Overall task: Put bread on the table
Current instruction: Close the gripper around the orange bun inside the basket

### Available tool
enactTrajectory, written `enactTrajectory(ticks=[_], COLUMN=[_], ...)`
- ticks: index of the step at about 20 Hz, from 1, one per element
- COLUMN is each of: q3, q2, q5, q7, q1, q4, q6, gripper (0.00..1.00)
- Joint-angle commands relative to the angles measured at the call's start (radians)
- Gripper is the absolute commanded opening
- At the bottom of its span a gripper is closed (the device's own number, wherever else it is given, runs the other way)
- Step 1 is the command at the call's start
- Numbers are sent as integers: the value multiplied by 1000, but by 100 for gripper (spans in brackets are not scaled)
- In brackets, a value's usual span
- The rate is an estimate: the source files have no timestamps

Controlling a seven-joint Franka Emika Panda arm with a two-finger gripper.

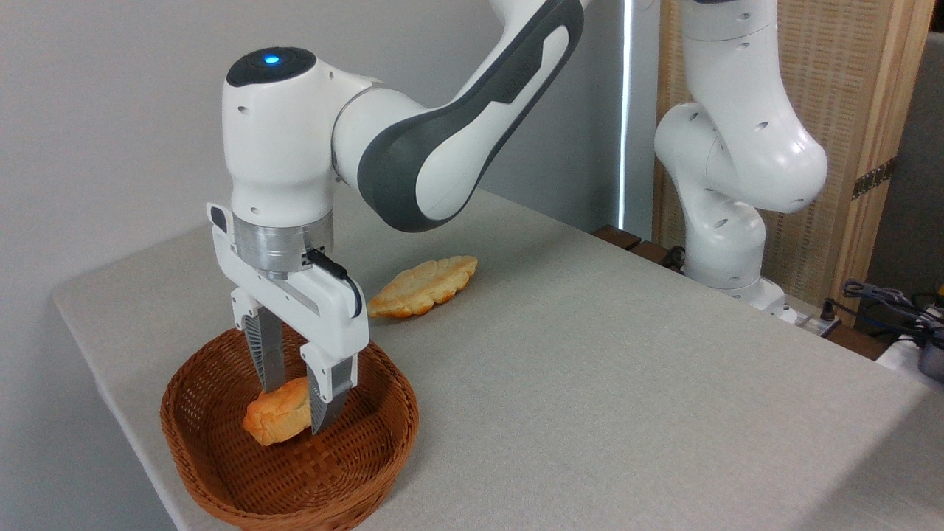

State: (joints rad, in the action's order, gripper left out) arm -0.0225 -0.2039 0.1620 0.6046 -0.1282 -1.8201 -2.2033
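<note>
You are seeing an orange bread (276, 418) sitting in a brown woven basket (221, 472), a golden pastry (424, 286) lying on grey-beige table (627, 383).

The Franka arm (457, 125) had glossy white rounded shells with dark grey inlays along one link and small round recesses dotting the casings. A black cap bearing a lit blue lamp (271, 59) topped the wrist housing. Below it sat a ribbed silver flange (282, 247), a thin black cable (341, 276), and the white gripper (299, 394) with grey ridged fingers (265, 354).
</note>
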Motion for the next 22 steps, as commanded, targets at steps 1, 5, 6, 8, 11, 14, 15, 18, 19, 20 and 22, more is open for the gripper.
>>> enactTrajectory(ticks=[1,5,6,8,11,14,15,18,19,20,22], q3=[4,4,4,4,4,3,0,-4,-7,-7,-8], q2=[-15,-19,-19,-19,-17,-15,-12,-8,-6,-3,-2], q5=[27,57,57,57,57,59,60,67,76,79,85], q7=[-13,1,0,0,1,1,0,-2,-2,-2,-3], q1=[2,2,2,2,4,5,7,9,9,9,9], q4=[7,7,7,7,7,10,12,19,19,19,24], q6=[-18,-18,-16,-16,-16,-15,-12,-7,-4,-1,19], gripper=[83,5,4,4,4,4,3,3,3,2,2])
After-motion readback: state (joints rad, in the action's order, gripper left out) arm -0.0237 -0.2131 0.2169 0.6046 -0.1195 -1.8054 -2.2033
